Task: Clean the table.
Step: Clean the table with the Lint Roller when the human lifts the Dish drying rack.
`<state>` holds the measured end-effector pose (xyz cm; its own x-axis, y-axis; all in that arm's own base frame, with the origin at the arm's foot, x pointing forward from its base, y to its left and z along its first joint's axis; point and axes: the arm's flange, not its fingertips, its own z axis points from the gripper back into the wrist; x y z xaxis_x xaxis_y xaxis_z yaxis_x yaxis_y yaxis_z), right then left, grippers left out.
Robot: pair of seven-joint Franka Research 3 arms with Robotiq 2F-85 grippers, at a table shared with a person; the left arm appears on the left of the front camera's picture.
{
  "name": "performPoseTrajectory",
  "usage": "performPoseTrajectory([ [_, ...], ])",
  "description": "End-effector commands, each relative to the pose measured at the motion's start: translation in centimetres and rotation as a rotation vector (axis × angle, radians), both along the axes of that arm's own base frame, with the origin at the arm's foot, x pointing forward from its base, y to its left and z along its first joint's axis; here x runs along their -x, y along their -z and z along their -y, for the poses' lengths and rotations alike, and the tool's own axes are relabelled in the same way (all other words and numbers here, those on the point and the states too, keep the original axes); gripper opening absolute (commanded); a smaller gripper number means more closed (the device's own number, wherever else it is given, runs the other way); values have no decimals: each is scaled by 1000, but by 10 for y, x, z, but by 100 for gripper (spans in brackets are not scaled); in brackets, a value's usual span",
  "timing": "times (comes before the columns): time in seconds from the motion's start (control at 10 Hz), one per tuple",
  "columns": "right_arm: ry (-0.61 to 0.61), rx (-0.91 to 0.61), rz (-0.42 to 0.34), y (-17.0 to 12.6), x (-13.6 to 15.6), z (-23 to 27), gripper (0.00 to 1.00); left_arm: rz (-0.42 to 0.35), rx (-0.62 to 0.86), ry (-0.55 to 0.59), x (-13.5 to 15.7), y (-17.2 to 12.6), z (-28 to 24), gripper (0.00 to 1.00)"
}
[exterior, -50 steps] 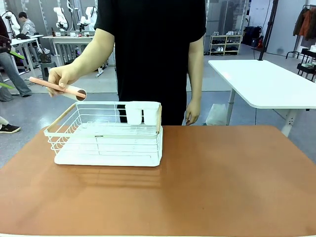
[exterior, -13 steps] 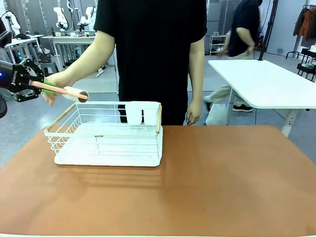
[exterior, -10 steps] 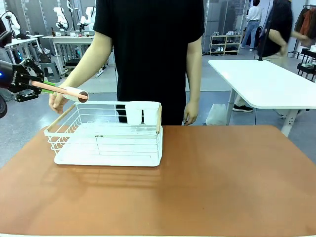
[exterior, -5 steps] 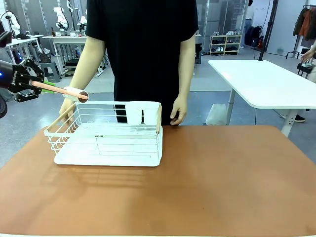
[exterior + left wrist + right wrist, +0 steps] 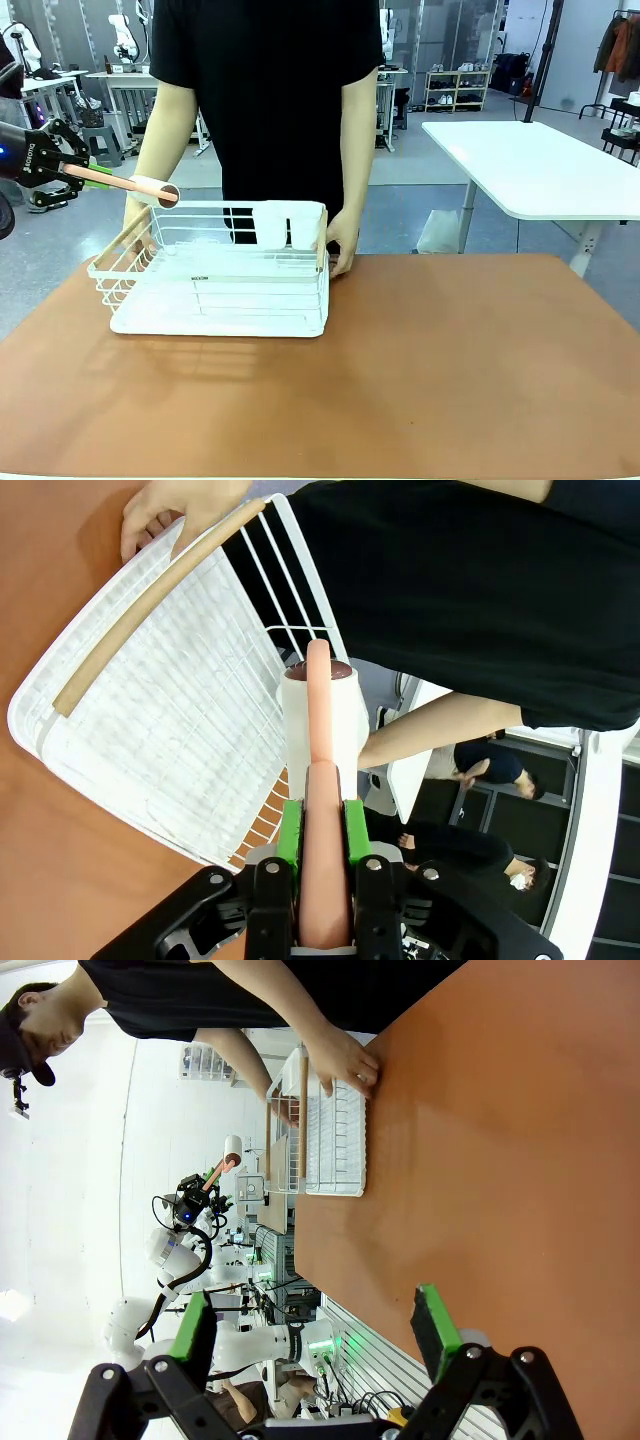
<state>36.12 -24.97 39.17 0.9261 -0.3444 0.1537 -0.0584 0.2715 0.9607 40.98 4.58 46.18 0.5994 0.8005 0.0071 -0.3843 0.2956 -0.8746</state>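
My left claw [image 5: 88, 174] is up in the air at the left side, past the edge of the counter [image 5: 450, 380]. It is shut tight on the pink handle of a lint roller [image 5: 150, 189]. In my left wrist view the two green pads [image 5: 290, 830] squeeze the handle from both sides. The handle sticks straight out from the claw [image 5: 322, 825]. The white roll of the lint roller [image 5: 320, 715] is at the far end and has a dark red cap. The roll hangs over the left corner of a white wire dish rack [image 5: 215, 275] and does not touch it.

The rack sits on the left half of the brown counter. It has a wooden handle on each short side and a white cup holder at the back. A person in a black shirt stands behind it. One hand [image 5: 135, 215] holds the wooden handle near the roll. The other hand [image 5: 340, 245] is on the rack's other end.

The rest of the counter top is smooth brown. A white table [image 5: 540, 165] stands behind it on the right.

My right claw [image 5: 312, 1325] is wide open and holds nothing. It hangs over the counter [image 5: 500, 1160], far from the rack [image 5: 335, 1130].
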Motion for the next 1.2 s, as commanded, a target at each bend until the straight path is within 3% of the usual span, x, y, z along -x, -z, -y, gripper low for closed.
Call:
performPoseTrajectory([
  [0.0,-1,-6,10,-2,1,-1,100,2,5,0,0,0,-1,0],
  [1.1,-1,-6,10,-2,1,-1,100,2,5,0,0,0,-1,0],
])
